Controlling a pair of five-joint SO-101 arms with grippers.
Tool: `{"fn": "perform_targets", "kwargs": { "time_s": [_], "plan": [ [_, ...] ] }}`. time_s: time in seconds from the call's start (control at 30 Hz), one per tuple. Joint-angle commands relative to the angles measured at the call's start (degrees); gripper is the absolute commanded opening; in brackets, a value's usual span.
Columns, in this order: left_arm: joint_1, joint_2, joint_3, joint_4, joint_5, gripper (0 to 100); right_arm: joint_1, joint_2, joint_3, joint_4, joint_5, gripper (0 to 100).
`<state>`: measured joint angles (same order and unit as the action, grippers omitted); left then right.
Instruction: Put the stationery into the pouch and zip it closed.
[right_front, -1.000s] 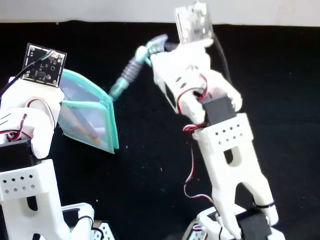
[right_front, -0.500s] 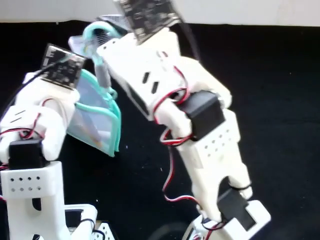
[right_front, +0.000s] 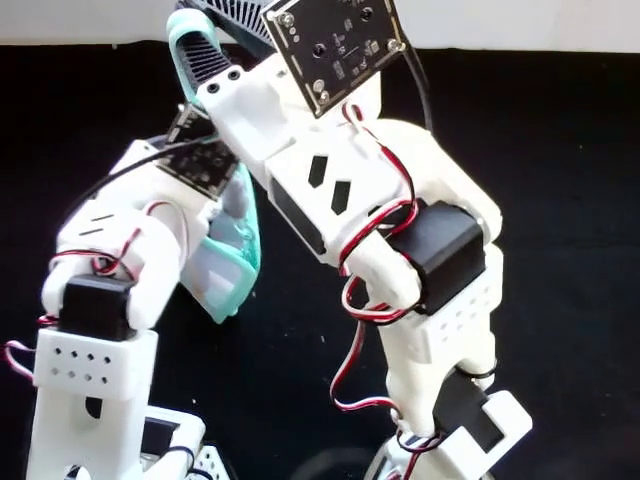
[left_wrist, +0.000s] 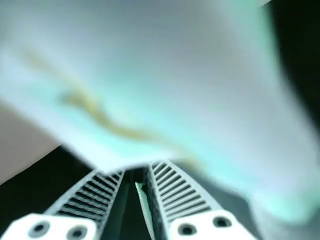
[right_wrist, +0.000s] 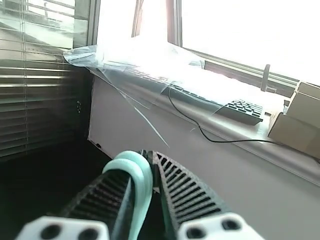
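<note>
My right arm (right_front: 420, 250) stands tall over the black table (right_front: 570, 200). Its right gripper (right_wrist: 149, 156) is pressed together on the pouch's teal strap loop, whose rounded end reaches almost to the fingertips. My left arm (right_front: 110, 280) sits lower, close alongside. The left gripper (left_wrist: 135, 174) is nipped onto a thin teal edge of the pouch (left_wrist: 150, 75), which is held up off the table and spreads out just ahead of those fingers. From the right gripper, the pouch lies below and near, toward my left arm. The teal loop's long axis seems to run along the right fingers. I cannot tell which way the pouch mouth faces. The right gripper has the strap, and the stationery already shows inside the pouch.
</note>
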<state>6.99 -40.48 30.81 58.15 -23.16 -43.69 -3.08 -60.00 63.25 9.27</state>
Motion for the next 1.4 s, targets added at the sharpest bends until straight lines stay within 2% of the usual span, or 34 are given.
{"fn": "perform_targets", "kwargs": {
  "time_s": [0.0, 0.17, 0.43, 0.6, 0.83, 0.93, 1.07, 1.2, 1.37],
  "plan": [
    [5.3, 2.6, 5.2, 1.2, 0.5, 1, -0.1, 0.0, -3.1, -0.7, 0.4, 0.8],
    [9.4, 2.6, 5.2, 4.6, -0.4, 1, 1.8, 3.4, -3.7, -5.0, 0.4, 0.8],
    [9.7, 2.6, 5.2, 4.7, -1.6, 1, 2.8, 3.8, -7.3, -7.1, 0.5, 0.8],
    [10.5, 2.6, 5.4, 4.7, -1.6, 1, 2.8, 3.8, -8.0, -9.5, 6.3, 0.8],
    [12.6, 2.5, 6.9, 4.7, -1.6, 1, 3.3, 3.7, -8.1, -8.4, 6.3, 0.8],
    [10.1, 0.5, 6.8, 4.7, -1.4, 8, 6.1, 3.7, -8.2, -7.3, 6.3, 0.8],
    [3.3, -6.2, 5.0, 5.0, -1.3, 20, 10.3, 3.7, -8.3, -7.3, 6.2, 0.8],
    [-0.8, -8.0, -2.9, 12.0, -1.3, 22, 10.5, 3.8, -8.3, -7.3, 6.2, 0.8],
    [-1.0, -8.2, -19.5, 22.0, -1.2, 24, 10.3, 5.3, -8.3, -7.2, 6.2, 0.8]
  ]
}}
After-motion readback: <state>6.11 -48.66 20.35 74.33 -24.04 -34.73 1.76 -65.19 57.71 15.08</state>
